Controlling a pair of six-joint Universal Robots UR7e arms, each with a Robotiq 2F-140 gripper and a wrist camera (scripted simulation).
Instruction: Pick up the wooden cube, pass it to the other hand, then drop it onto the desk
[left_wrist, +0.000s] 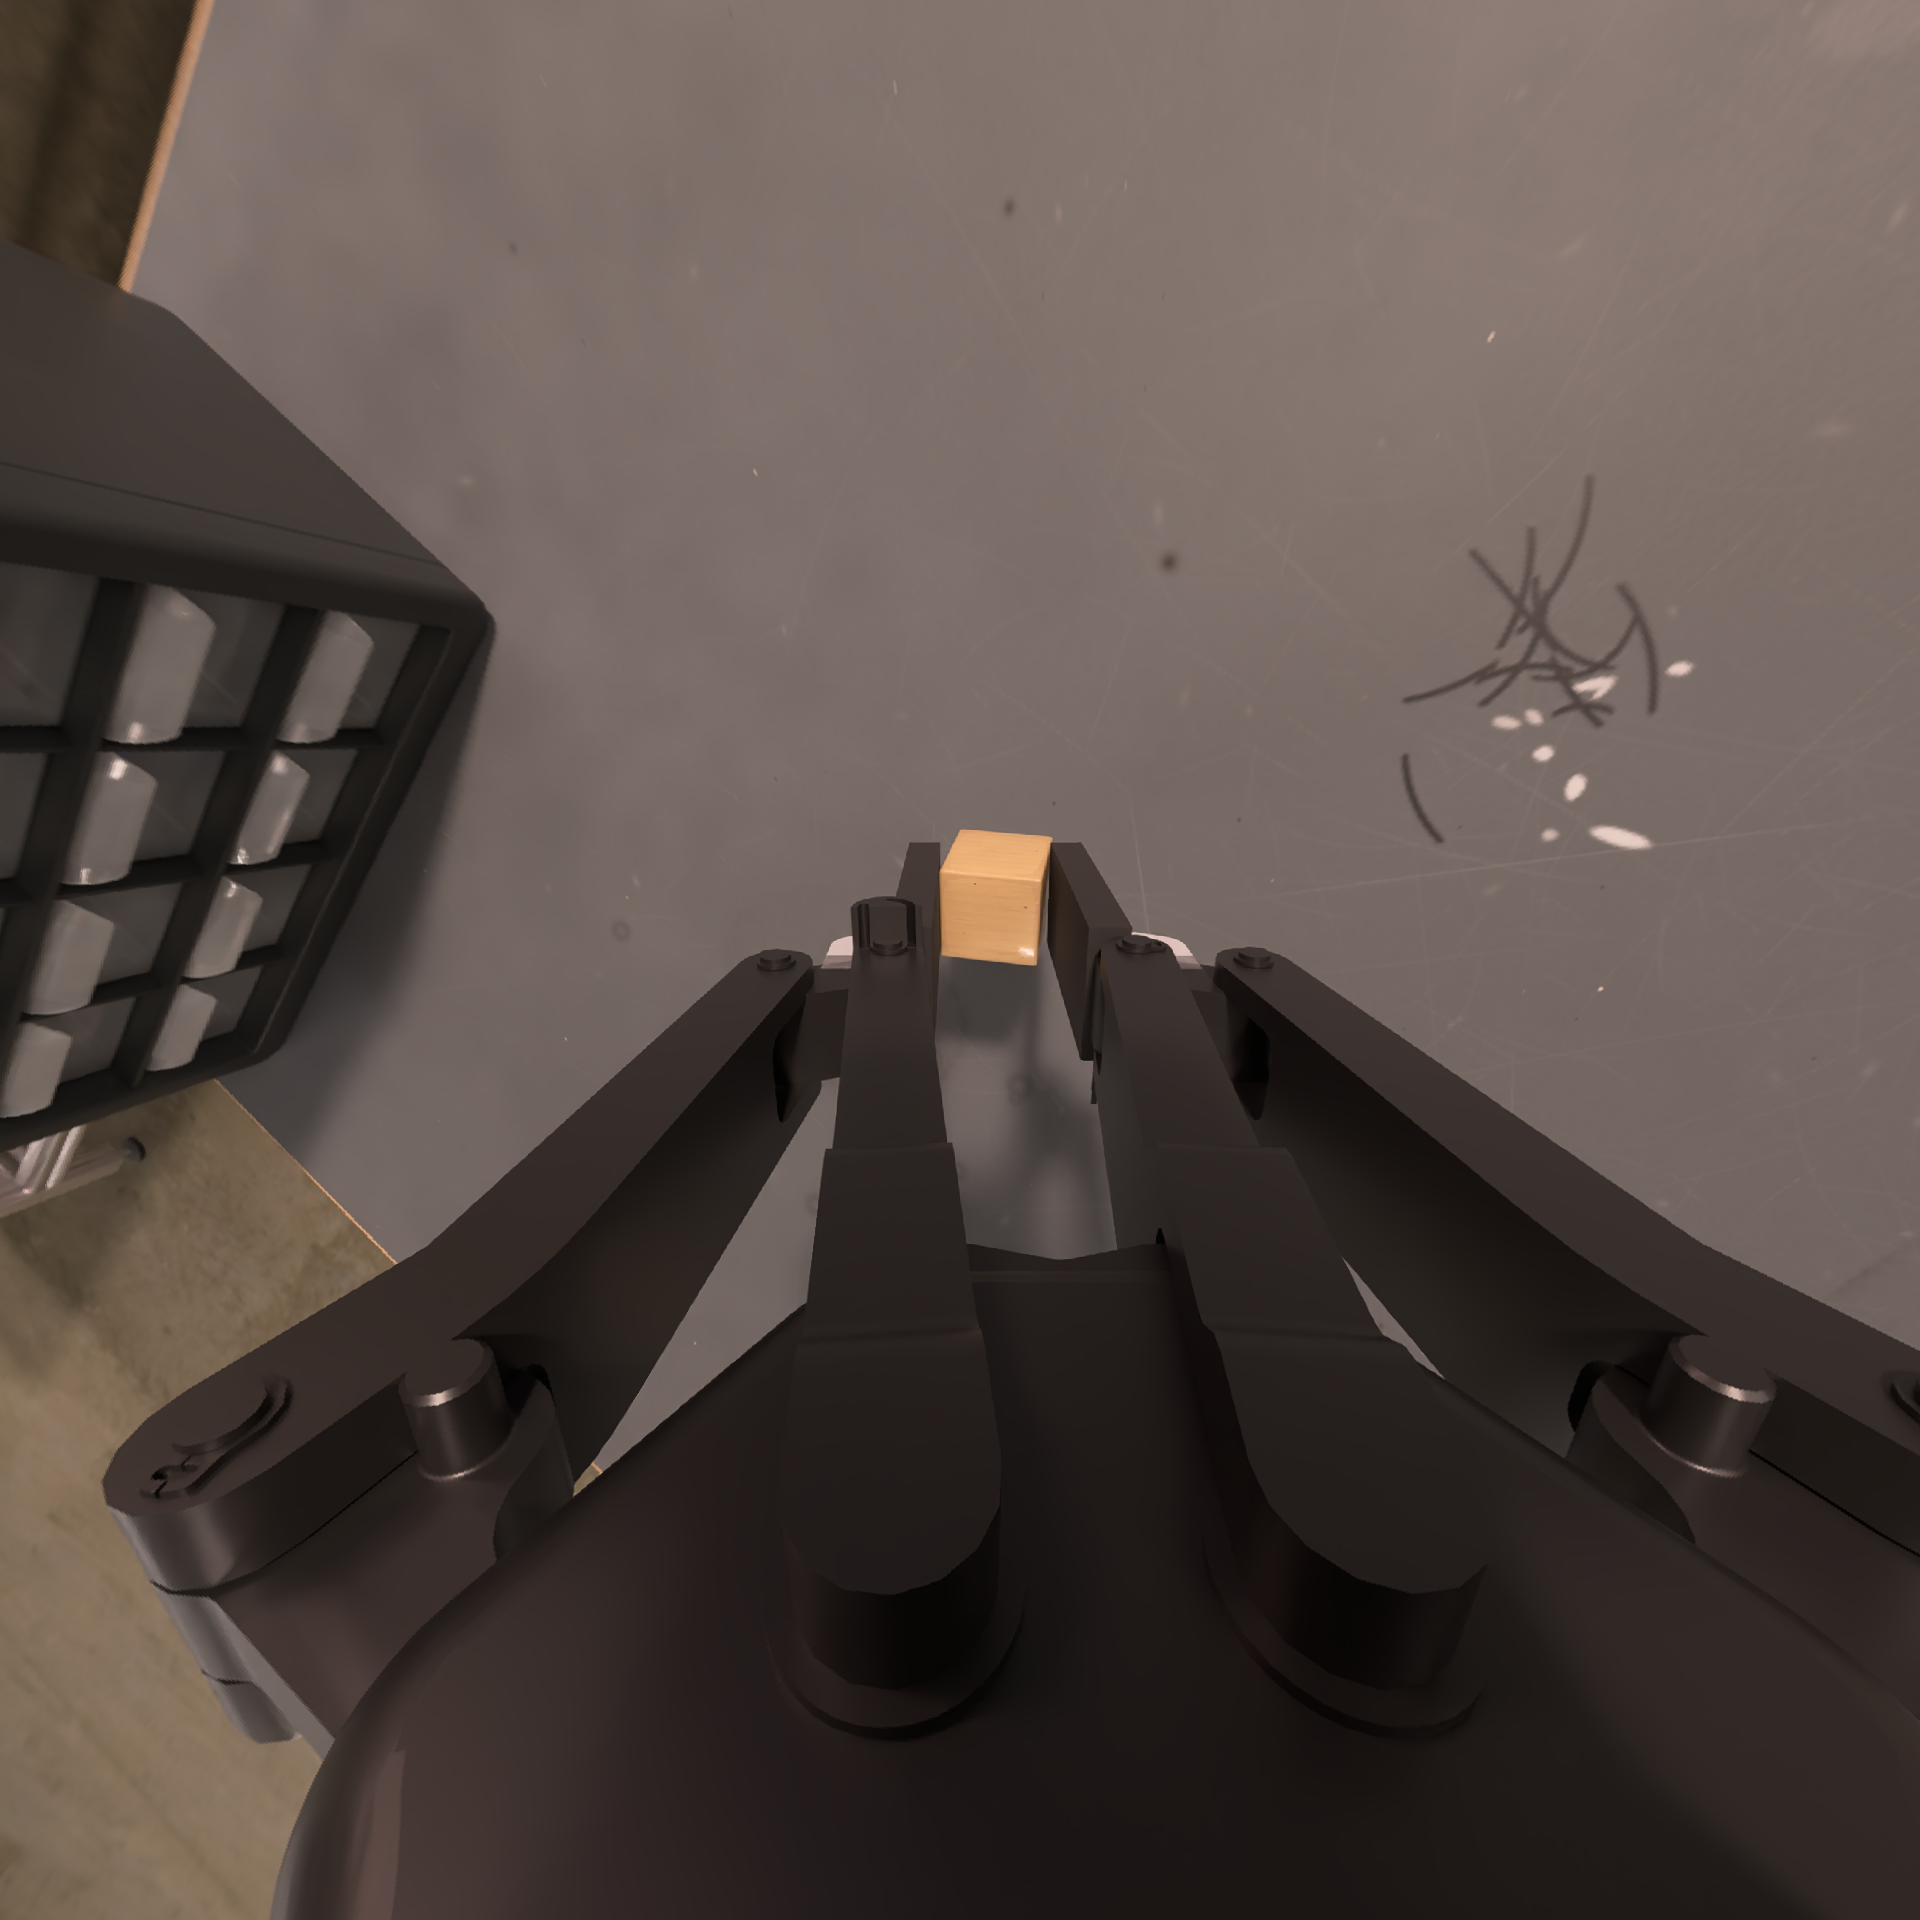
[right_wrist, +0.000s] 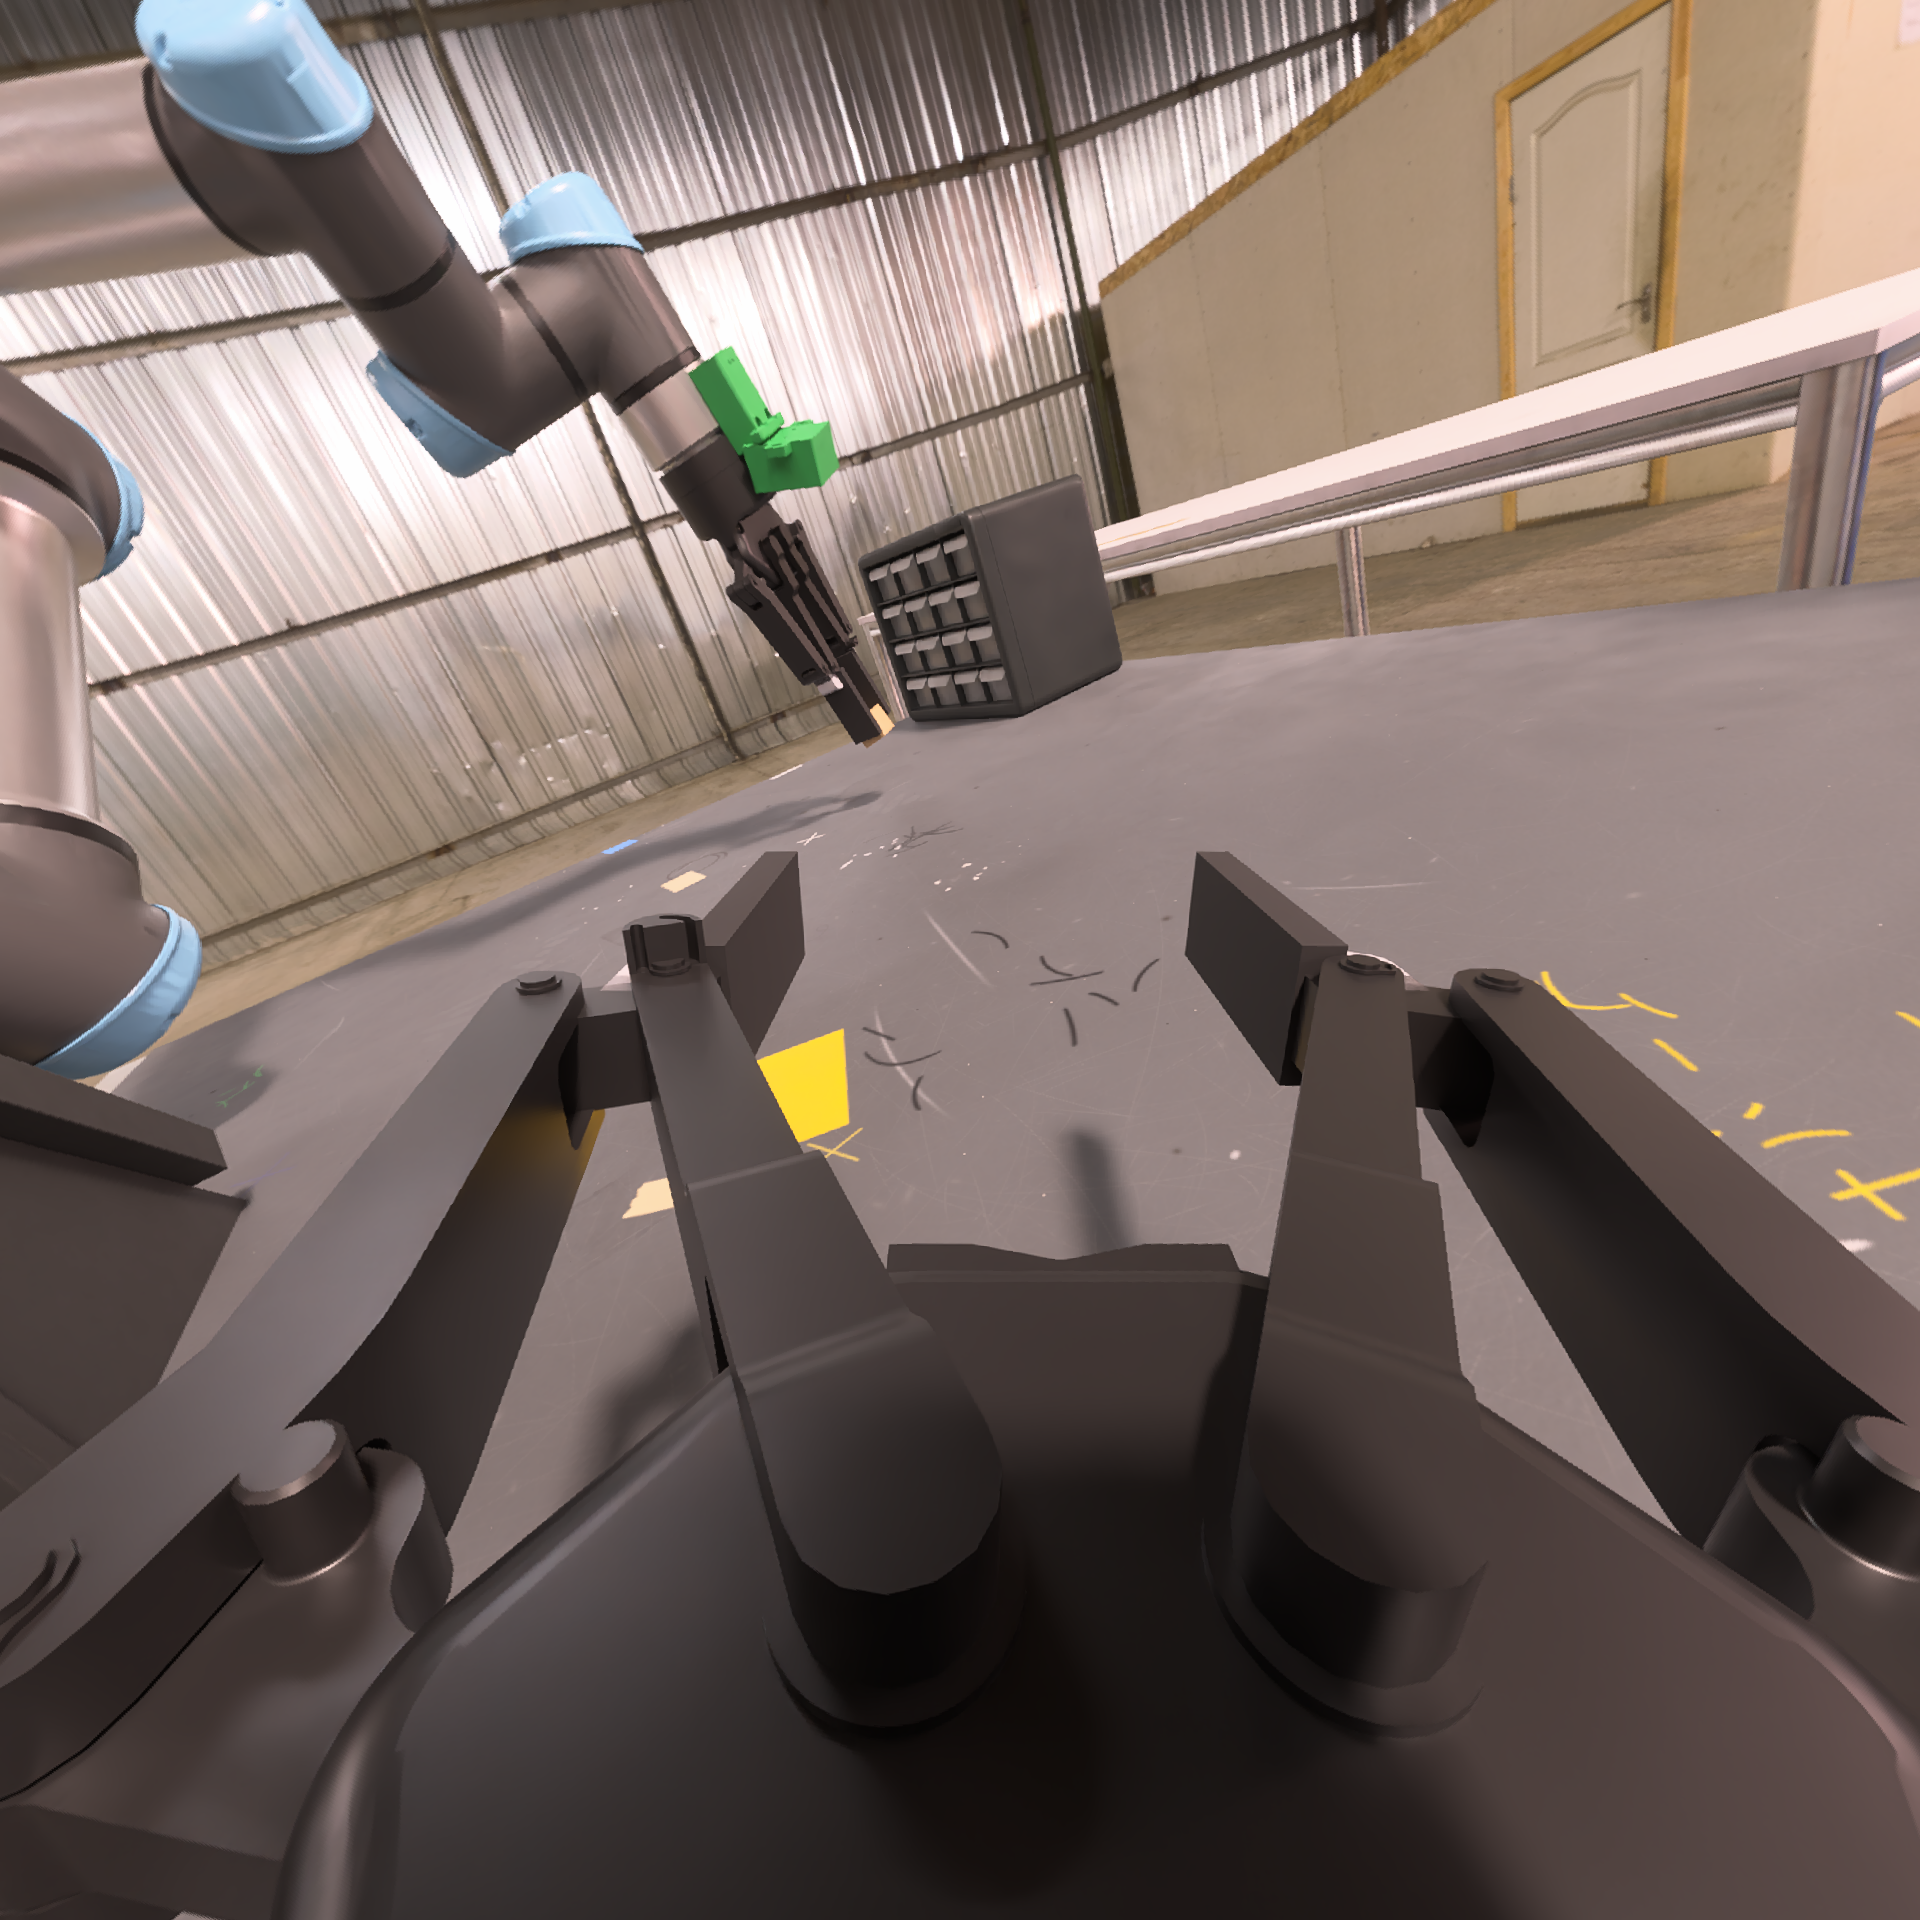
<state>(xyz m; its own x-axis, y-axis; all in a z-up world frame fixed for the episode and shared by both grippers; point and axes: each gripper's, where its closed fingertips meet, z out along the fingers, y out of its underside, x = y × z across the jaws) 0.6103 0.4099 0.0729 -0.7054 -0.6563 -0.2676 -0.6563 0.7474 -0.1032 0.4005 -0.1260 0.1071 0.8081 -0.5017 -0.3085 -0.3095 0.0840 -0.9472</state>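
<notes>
The wooden cube is small and light tan. My left gripper is shut on it, with one finger pad on each side, and holds it above the grey desk. In the right wrist view the left gripper shows far off, angled down above the desk, with a sliver of the cube at its tips. My right gripper is open and empty, low over the desk, far from the cube.
A dark drawer cabinet stands at the desk's left edge; it also shows in the right wrist view. The desk edge and the floor lie beyond it. Scribbles and yellow marks cover the desk. A white table stands behind.
</notes>
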